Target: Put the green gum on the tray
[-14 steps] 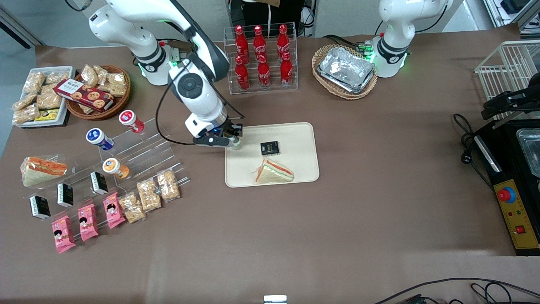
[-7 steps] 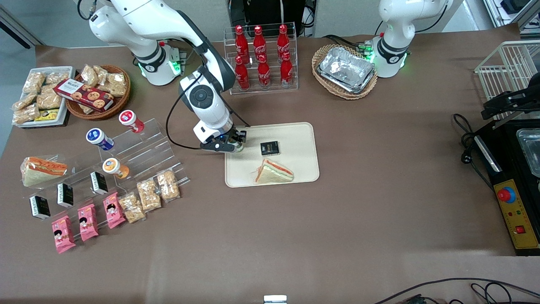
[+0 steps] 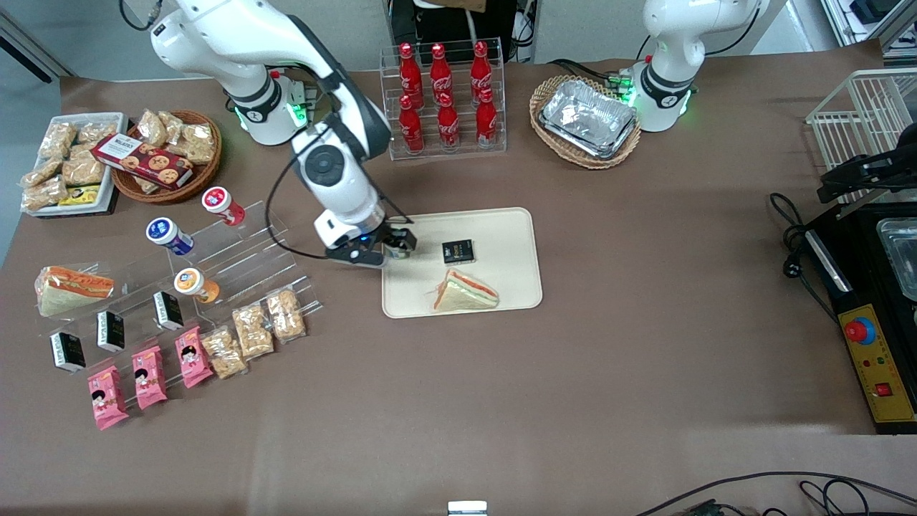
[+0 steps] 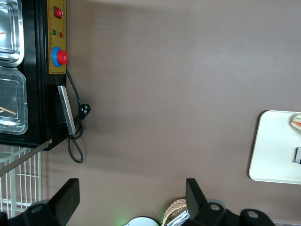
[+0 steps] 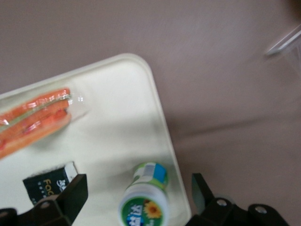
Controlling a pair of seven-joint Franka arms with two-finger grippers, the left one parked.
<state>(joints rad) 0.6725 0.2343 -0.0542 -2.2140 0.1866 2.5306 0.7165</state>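
1. gum: the green gum [image 5: 145, 203] stands upright on the tray [image 5: 117, 136], close to the tray's edge at the working arm's end, white lid up with a green mark and a flower print on it.
2. the gripper [image 5: 139, 197] hangs just above the bottle, its two fingers [image 5: 70, 195] spread wide on either side of it with a clear gap to the lid, so the bottle is let go and nothing is held.
3. from the front, the gripper [image 3: 393, 244] sits over the tray [image 3: 501, 294] edge nearest the working arm; the bottle itself is mostly hidden under the hand there.
4. a small black packet [image 3: 458, 251] lies flat on the tray, near the gum and toward the parked arm's end from it.
5. a wrapped sandwich [image 3: 464, 292] lies on the tray nearer to the front camera than the black packet; its orange and white layers also show in the wrist view [image 5: 35, 117].
6. toward the working arm's end of the table, a clear stepped rack [image 3: 236, 251] carries three like bottles: one with a blue lid [image 3: 166, 233], one with a red lid [image 3: 219, 203] and one with an orange lid [image 3: 192, 282].
7. six red cola bottles [image 3: 444, 93] stand in a clear stand farther from the front camera than the tray.
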